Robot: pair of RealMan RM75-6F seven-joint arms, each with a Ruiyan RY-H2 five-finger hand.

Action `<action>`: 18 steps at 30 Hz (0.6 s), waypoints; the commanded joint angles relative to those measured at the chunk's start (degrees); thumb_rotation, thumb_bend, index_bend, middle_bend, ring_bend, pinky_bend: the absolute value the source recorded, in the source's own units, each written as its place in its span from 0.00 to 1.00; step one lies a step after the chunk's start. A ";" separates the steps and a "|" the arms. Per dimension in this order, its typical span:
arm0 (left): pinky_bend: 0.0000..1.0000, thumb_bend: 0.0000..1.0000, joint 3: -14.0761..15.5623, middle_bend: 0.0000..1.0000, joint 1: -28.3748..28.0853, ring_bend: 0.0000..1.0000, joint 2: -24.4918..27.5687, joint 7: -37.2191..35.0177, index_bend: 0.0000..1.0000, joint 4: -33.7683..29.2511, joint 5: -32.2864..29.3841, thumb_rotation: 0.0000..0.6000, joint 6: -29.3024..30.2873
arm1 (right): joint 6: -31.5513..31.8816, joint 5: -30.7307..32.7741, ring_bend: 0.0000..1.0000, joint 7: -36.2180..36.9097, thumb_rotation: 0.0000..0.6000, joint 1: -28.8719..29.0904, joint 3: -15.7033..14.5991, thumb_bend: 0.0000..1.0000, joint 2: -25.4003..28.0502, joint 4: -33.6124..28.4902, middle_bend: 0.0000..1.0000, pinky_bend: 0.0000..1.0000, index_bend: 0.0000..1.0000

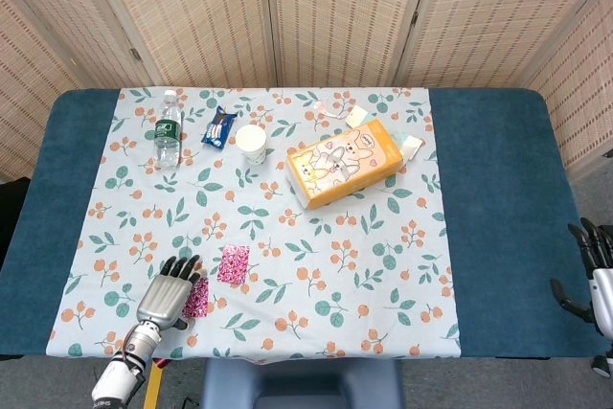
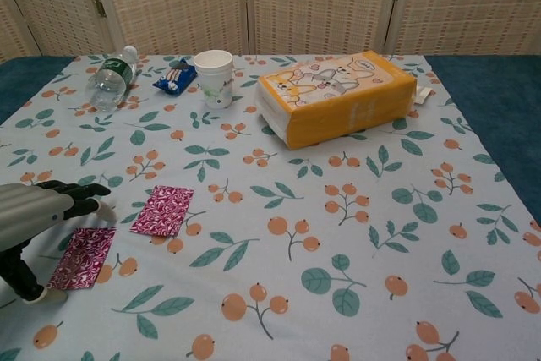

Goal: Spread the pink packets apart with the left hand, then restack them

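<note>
Far side of the worktop (image 1: 498, 198), from 10 to 1 o'clock: a water bottle (image 1: 168, 128) lying flat, a blue snack wrapper (image 1: 219, 126), a white paper cup (image 1: 252, 143) standing upright, and an orange tissue pack (image 1: 346, 164) printed with cartoon animals. Some small pale packets (image 1: 414, 144) tucked just behind the tissue pack. All of these well apart from the near-left corner, with nothing between them and the packets.

Two pink packets, flat, rectangular, with a dark pink and white swirl print. First pink packet (image 2: 163, 210) at about 8 o'clock on the floral cloth (image 1: 383, 265), lying bare and untouched. Second pink packet (image 2: 82, 257) just nearer and to the left of it, close but not overlapping, a thin strip of cloth showing between them.

Left robot hand (image 2: 38, 213) low over the left edge of the second packet, fingers (image 2: 80, 188) stretched forward side by side, thumb down on the cloth beside the packet's near corner. Grasping nothing, released. Contact with the packet itself hard to judge from either view.

Right robot hand (image 1: 596, 270) off at 4 o'clock beyond the worktop's right edge, fingers apart, empty.

Near edge of the worktop close in front of the second packet. Wide open cloth to the right of both packets, from 6 round to 4 o'clock. Plain blue worktop strips flanking the cloth at 9 and 3 o'clock.
</note>
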 commanded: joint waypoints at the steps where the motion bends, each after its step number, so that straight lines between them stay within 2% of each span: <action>1: 0.00 0.21 -0.17 0.00 0.11 0.00 -0.11 0.07 0.21 0.16 -0.16 1.00 -0.10 | 0.01 0.04 0.00 0.04 1.00 -0.03 0.00 0.39 0.02 0.01 0.03 0.00 0.04; 18: 0.00 0.21 -0.49 0.00 1.31 0.00 -0.63 -0.40 0.25 1.40 0.29 1.00 -0.08 | -0.05 -0.03 0.00 -0.42 1.00 0.05 -0.05 0.39 0.13 -0.40 0.03 0.00 0.04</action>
